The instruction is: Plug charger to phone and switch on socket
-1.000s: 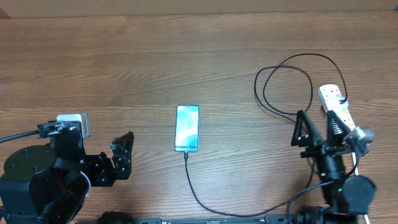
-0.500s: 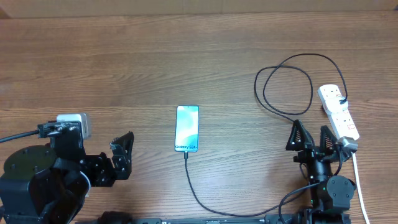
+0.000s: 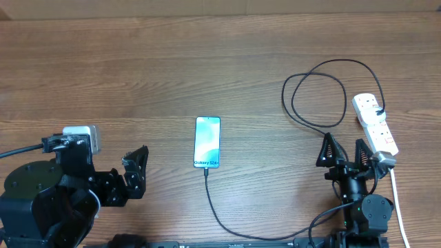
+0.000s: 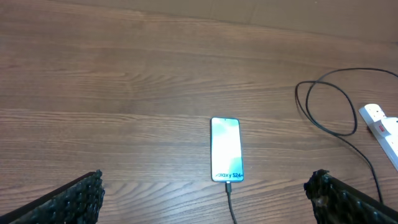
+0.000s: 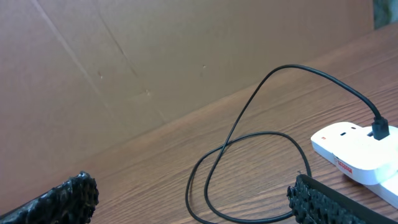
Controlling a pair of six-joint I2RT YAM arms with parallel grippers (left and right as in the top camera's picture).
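The phone (image 3: 207, 142) lies flat mid-table, its screen lit and reading "Galaxy S24+". The charger (image 3: 215, 207), a thin black cable, meets the phone's bottom edge with its plug tip (image 4: 228, 185). It runs along the front edge, loops (image 3: 317, 89) at the right, and its other end sits in the socket (image 3: 375, 124). The socket is a white strip at the far right. My left gripper (image 3: 136, 170) stands open left of the phone and touches nothing. My right gripper (image 3: 342, 151) is open and empty just left of the socket's near end.
A brown cardboard wall (image 5: 155, 62) stands behind the table. The socket's thick white cord (image 3: 397, 207) runs off toward the front edge beside my right arm. In the left wrist view, bare wood (image 4: 112, 93) stretches left of and beyond the phone (image 4: 226, 149).
My right arm has drawn back and down from over the socket's near end, uncovering it, and has since held still. The left arm, phone and cable have not moved.
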